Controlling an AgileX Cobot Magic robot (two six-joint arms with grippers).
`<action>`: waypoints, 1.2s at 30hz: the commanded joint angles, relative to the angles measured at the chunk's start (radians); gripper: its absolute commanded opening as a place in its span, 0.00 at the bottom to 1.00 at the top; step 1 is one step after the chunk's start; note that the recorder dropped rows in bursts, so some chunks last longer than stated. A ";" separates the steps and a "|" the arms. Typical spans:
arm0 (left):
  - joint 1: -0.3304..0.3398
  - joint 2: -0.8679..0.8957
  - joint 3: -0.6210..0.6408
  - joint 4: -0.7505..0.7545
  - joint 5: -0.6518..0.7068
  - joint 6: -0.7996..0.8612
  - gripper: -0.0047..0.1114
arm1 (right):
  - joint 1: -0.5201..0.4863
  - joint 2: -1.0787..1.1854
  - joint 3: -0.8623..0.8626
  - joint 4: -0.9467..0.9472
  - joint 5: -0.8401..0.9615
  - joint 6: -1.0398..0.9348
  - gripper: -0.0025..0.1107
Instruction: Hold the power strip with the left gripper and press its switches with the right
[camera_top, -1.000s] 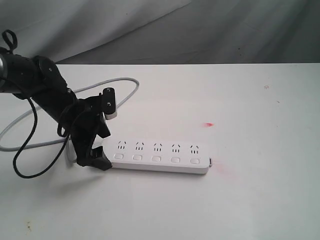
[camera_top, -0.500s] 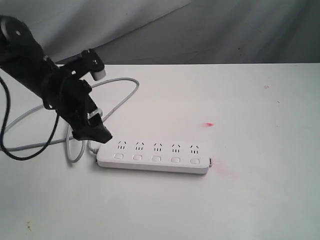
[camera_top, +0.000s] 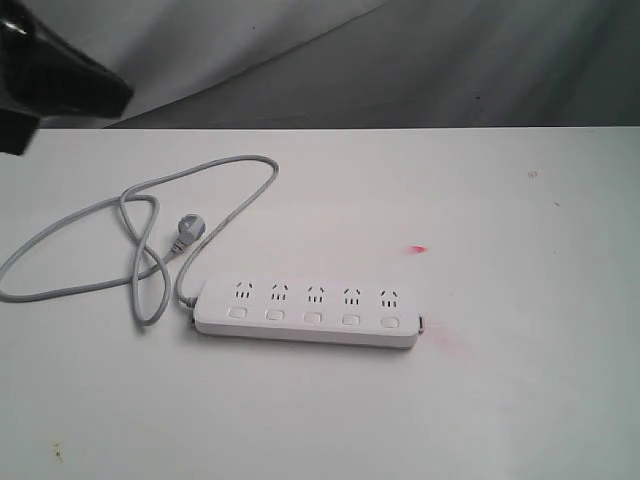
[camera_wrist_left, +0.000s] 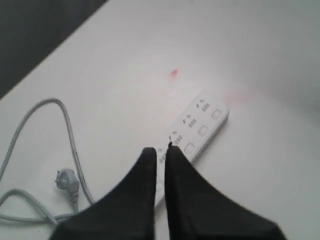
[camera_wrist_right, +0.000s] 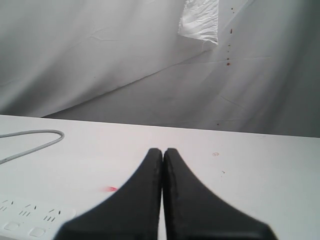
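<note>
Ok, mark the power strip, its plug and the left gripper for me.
power strip (camera_top: 306, 312), exterior view, middle of its top face.
plug (camera_top: 184, 236), exterior view, on its grey body.
left gripper (camera_wrist_left: 160, 151), left wrist view, midway between the fingertips.

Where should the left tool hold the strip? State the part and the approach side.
Probably at the strip's cord end, coming down from above with the jaws across its narrow width. It lies flat on the table, so only the long edges offer opposing faces, and that end sits nearest the left arm and leaves the switches uncovered. The left tool currently hangs above, holding nothing.
</note>
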 joint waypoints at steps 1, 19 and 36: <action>0.001 -0.161 -0.006 -0.101 0.007 -0.033 0.04 | -0.006 -0.003 0.001 -0.015 -0.009 0.000 0.02; -0.001 -0.627 0.278 0.666 -0.111 -0.641 0.04 | -0.006 -0.003 0.001 -0.015 -0.009 0.000 0.02; 0.001 -0.961 1.136 0.770 -0.741 -1.007 0.04 | -0.006 -0.003 0.001 -0.015 -0.009 -0.002 0.02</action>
